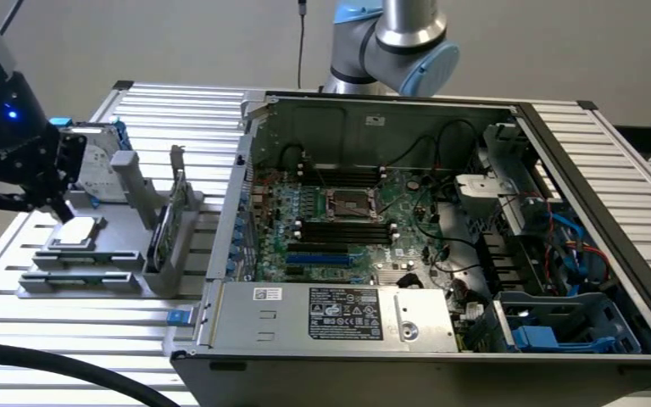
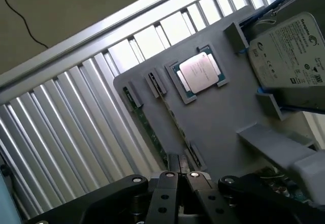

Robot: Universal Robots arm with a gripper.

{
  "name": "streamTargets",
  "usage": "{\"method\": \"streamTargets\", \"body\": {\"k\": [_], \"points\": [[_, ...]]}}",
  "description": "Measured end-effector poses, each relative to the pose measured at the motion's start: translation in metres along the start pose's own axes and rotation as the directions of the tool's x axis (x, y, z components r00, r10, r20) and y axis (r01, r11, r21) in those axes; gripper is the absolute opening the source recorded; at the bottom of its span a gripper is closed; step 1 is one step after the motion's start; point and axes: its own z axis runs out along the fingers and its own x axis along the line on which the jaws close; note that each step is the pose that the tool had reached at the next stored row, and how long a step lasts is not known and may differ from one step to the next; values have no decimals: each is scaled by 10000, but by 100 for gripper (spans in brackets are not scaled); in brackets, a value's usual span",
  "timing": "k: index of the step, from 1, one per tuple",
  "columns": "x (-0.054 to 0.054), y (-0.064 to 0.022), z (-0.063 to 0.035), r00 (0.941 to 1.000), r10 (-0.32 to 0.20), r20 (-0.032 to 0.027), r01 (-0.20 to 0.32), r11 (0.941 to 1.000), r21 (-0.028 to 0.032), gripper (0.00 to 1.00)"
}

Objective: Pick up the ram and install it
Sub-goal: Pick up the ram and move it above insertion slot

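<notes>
The ram (image 1: 164, 231) is a thin dark-green stick standing on edge in a grey holder on the fixture, left of the computer case in the exterior view. In the wrist view the ram (image 2: 150, 131) runs as a green strip along the edge of the grey fixture plate (image 2: 223, 117). My gripper (image 1: 30, 200) hangs above the fixture's left end in the exterior view, over the square chip and apart from the ram. Seen from the wrist, the gripper (image 2: 179, 176) has its fingers pressed together with nothing between them.
A silver-topped chip (image 2: 199, 71) lies in a socket on the fixture, and a hard drive (image 2: 289, 51) in a blue bracket stands beside it. The open computer case (image 1: 597, 170) holds a motherboard with black memory slots (image 1: 348, 229). A black cable (image 1: 65, 369) crosses the slatted table.
</notes>
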Motion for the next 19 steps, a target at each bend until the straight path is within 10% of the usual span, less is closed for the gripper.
{"method": "streamTargets", "body": {"k": [7,19], "points": [[-1,1,36,9921,-1255,24,1255,9921,35,11],[19,-6,140,9545,-2983,41,2983,9545,44,11]]}}
